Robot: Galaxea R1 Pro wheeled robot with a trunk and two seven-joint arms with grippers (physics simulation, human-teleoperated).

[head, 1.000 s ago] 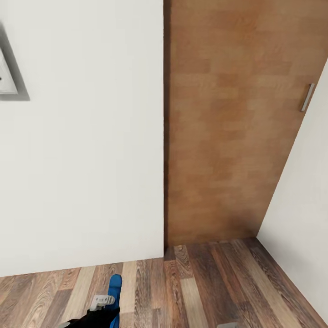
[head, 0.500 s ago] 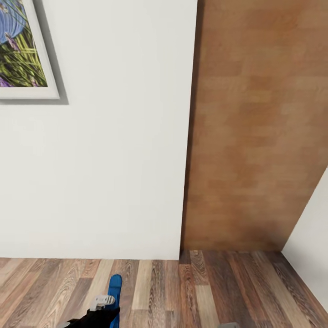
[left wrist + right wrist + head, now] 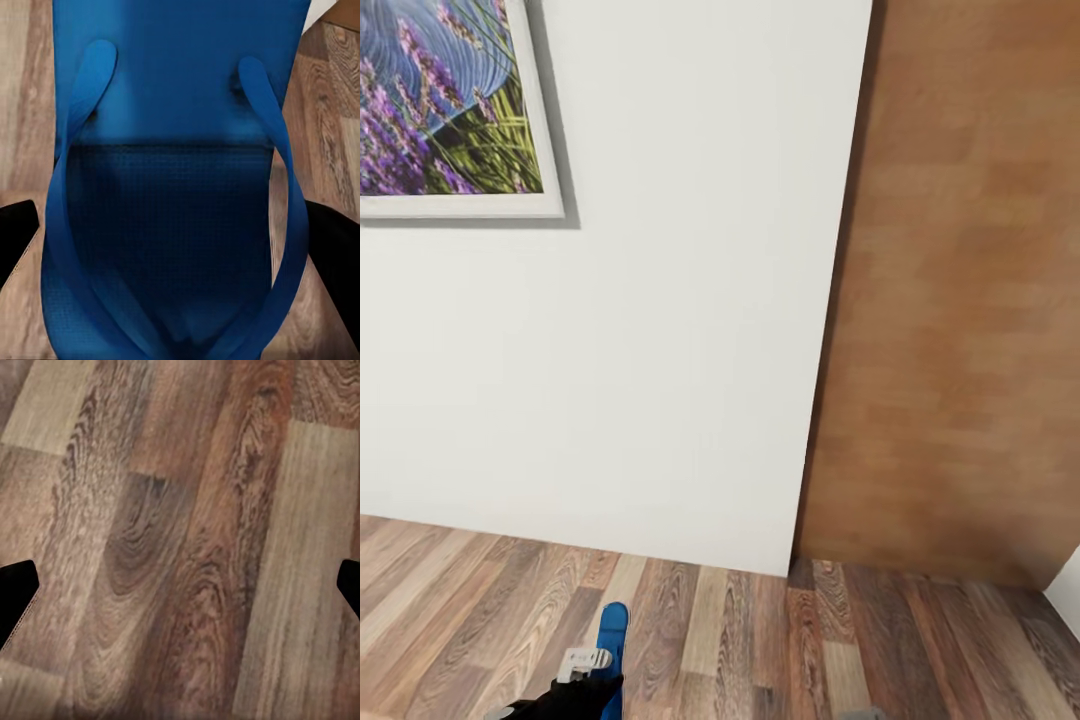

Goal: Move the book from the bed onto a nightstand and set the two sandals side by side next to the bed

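Sandal (image 3: 172, 172) first: your left hand (image 3: 582, 672) is closed on one bright blue sandal, and in the left wrist view its sole and the two straps running down to the toe post sit right between the dark fingers (image 3: 16, 236), which press in at either side of it. From the head view you see that hand low at the bottom edge, its pale tip and black body over the wood-plank floor (image 3: 780, 640), with the blue sole (image 3: 612, 630) sticking out past it toward the white wall (image 3: 680, 330). Your right hand (image 3: 180, 592) is spread wide with nothing between its fingers; the right wrist view has only their dark tips (image 3: 13, 596) at the two edges, over bare brown planks. Ahead of you the white wall meets a tall brown wooden panel (image 3: 960, 300) on the right, and a white-framed picture (image 3: 450, 100) of purple lavender and green stems hangs high on the left. No writing or label can be read on the sandal, the hands or the picture.
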